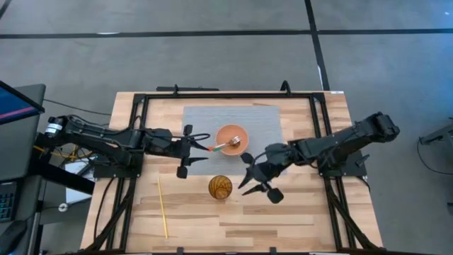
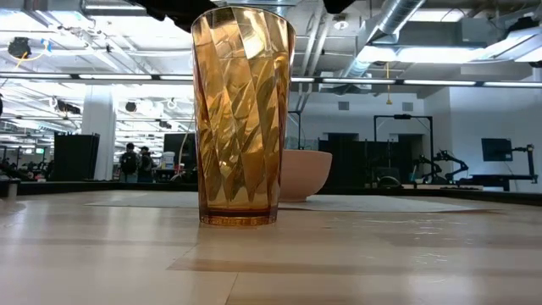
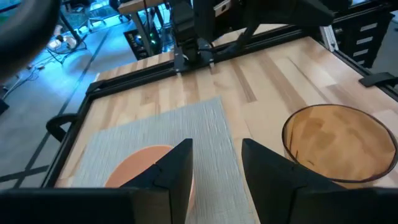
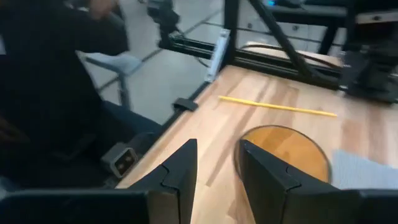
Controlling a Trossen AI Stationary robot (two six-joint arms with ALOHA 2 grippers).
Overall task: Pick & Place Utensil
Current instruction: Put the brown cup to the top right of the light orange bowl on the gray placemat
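Note:
A fork (image 1: 225,145) with an orange handle lies in the salmon bowl (image 1: 232,136). Its silver head is inside and its handle leans out over the bowl's left rim. My left gripper (image 1: 206,149) is open just left of the handle's end; in the left wrist view my left gripper (image 3: 214,165) has nothing between its fingers, and the bowl (image 3: 140,165) sits just beyond them. My right gripper (image 1: 249,174) is open to the right of the amber cup (image 1: 220,187); its wrist view looks past my right gripper (image 4: 214,168) at the cup (image 4: 286,152).
The bowl stands on a grey mat (image 1: 212,117) at the table's far middle. The amber cup (image 2: 243,114) stands upright near the table's middle, in front of the bowl (image 2: 303,174). A thin yellow stick (image 1: 163,207) lies flat near the table's left near corner. A black frame (image 1: 212,94) borders the table.

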